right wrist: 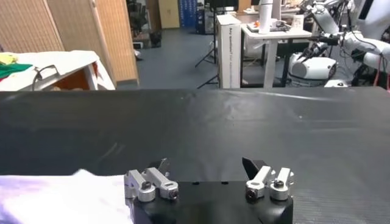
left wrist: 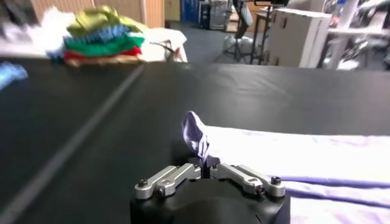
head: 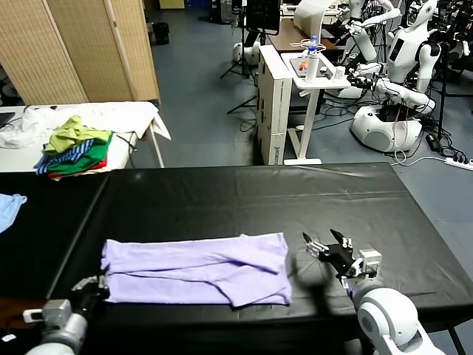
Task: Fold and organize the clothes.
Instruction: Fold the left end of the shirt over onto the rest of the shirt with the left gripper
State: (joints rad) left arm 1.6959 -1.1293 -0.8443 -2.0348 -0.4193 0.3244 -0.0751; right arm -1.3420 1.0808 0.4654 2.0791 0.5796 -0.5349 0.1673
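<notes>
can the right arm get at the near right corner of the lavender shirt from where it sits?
Probably yes: right gripper is open just beside the T-shirt, only bare black table between.

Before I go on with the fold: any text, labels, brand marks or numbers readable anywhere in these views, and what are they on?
None can be read.
White cabinet beyond the black table: a small dark mark low on its side, too small to read.
Lavender T-shirt: no lettering shows.
Heap of garments: no lettering shows.

text: none legible | labels: none legible | numbers: none legible
</notes>
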